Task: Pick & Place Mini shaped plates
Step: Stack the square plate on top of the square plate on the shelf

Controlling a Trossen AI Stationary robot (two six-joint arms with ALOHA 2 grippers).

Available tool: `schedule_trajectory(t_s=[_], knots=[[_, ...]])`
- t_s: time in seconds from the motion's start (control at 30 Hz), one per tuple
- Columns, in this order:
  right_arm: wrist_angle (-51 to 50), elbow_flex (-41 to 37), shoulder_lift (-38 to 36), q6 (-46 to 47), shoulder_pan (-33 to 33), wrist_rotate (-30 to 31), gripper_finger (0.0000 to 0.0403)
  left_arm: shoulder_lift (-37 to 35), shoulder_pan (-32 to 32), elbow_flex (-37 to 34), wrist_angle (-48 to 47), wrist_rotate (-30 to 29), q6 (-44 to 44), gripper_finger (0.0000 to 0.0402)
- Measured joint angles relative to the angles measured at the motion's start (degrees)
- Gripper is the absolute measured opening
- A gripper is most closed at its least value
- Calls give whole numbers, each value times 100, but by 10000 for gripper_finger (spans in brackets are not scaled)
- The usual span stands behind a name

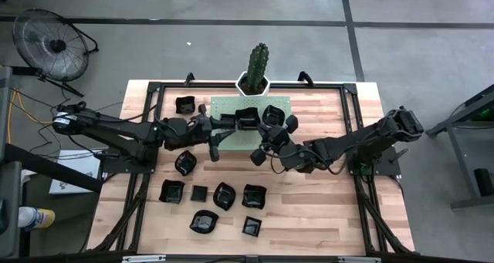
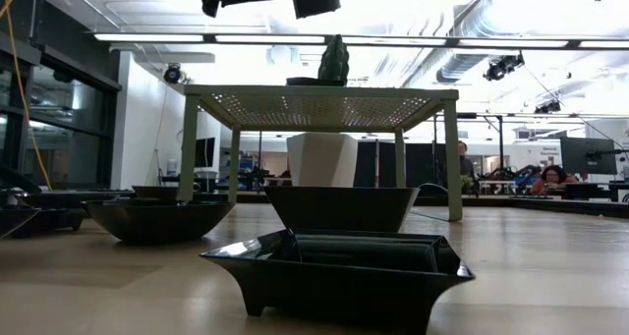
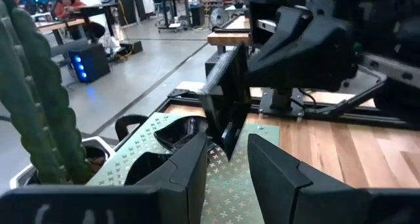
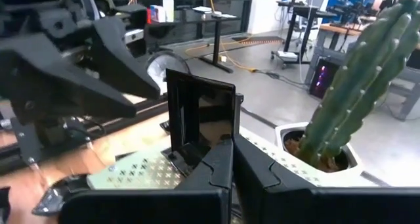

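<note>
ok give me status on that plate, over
right gripper shut on square plate, upright over green stand. left gripper part open just short of it. cactus close behind stand.

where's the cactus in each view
High: cactus at the table's far edge, top centre, behind the green stand.
Low: its tip shows above the stand top, centre.
Left wrist: large at left edge.
Right wrist: at right.
Shared landmark: the green stand.
</note>
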Motion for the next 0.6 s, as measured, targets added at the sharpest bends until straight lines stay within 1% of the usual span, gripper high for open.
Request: schedule_trajectory(t_s=[0.23, 0.33, 0.43, 0.6], knots=[[303, -2, 50, -283, -90, -154, 0, 0, 2, 0, 73, -101, -414, 108], [393, -2, 50, -402, -152, -174, 0, 0, 0, 0, 73, -101, -417, 108], [578, -2, 50, -560, -216, -362, 0, 0, 1, 0, 74, -109, -441, 108], [588, -2, 50, -590, -290, -471, 0, 0, 0, 0, 91, -229, -513, 108]])
